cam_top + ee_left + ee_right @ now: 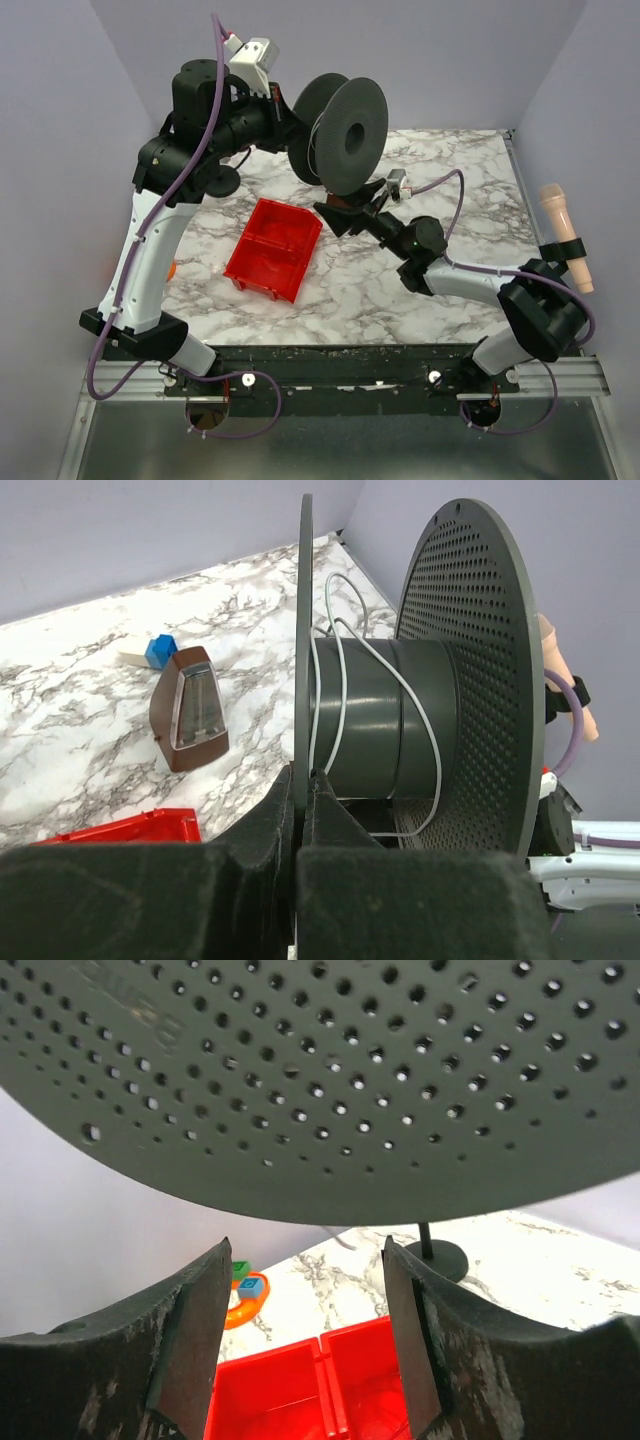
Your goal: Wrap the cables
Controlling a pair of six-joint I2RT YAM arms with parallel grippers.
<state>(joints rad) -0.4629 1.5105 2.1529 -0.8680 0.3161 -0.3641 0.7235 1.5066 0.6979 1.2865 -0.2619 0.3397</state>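
Mid-winding, I'd say; left gripper (303, 780) pinches the black spool (400, 720) by its flange; right gripper (305, 1310), mid-frame, gapes empty; next it probably must catch the white cable (341, 670).

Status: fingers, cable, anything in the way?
Left fingers shut on spool flange. Right fingers open, below the other flange. White cable looped loosely round hub. No obstruction seen.

Soft, even light fell from above. The marble table (440, 280) was bright without glare, and the shadows on it were faint and soft-edged. In the wrist views the left gripper (303, 780) and right gripper (305, 1260) showed dark and blurred up close — the spool (350, 135) and its perforated flange were sharp.
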